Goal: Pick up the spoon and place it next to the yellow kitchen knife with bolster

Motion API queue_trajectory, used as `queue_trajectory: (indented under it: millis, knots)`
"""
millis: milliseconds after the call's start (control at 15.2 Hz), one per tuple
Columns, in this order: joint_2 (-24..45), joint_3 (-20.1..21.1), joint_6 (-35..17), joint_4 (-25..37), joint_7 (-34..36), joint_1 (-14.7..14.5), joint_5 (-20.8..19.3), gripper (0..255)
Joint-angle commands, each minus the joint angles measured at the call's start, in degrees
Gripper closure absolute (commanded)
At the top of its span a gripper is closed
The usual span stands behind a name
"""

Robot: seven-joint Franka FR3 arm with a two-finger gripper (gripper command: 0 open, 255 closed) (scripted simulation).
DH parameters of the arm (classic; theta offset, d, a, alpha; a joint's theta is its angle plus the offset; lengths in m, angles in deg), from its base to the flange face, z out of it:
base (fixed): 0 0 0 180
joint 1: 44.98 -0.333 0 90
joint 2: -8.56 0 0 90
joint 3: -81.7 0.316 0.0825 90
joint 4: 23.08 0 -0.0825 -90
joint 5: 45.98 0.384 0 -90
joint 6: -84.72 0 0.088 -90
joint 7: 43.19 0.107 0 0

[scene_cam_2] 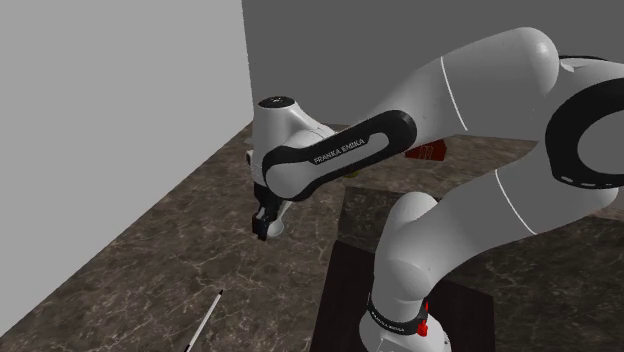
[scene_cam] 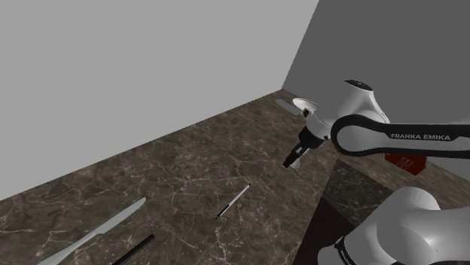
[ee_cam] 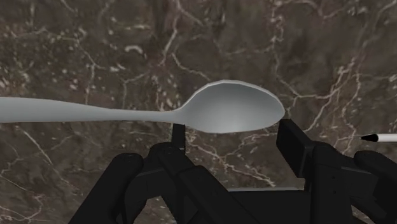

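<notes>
The gripper (ee_cam: 233, 127) is closed on the grey spoon (ee_cam: 235, 107) and holds it clear of the dark marble counter (ee_cam: 95, 44). One finger sits at the neck and the other by the tip of the bowl. The long handle sticks out sideways past the first finger, its end cut off at the picture's edge.

The spoon looks light, stiff and smooth, so I judge it could swivel or slip in so short a hold. A grip on the handle nearer its middle would balance better. How firmly the fingers bear on the bowl is hard to make out.

Ahead of the gripper, on the counter, lies a thin white stick (scene_cam: 234, 199) with a black tip. Behind the gripper a grey blade (scene_cam: 285, 105) is half hidden by the arm (scene_cam: 392, 135). I cannot tell whether it is the task's knife.
</notes>
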Motion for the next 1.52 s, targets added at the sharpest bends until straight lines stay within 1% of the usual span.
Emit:
queue_trajectory:
  millis: [0, 528, 594, 990, 1254, 1452]
  knots:
    - [-0.9, 0.0, 2.0, 1.1, 0.0, 0.0, 0.0, 255]
    - [-3.4, -0.1, 9.5, 6.1, 0.0, 0.0, -0.1, 255]
    - [-3.4, -0.1, 9.6, 6.1, 0.0, 0.0, -0.1, 255]
    - [4.4, -7.7, 6.5, 11.0, -8.6, 4.3, -4.0, 255]
    - [10.6, -12.5, 4.8, 15.6, -14.0, 6.0, -5.4, 255]
    - [15.5, -15.9, 3.9, 19.7, -18.1, 6.7, -5.6, 255]
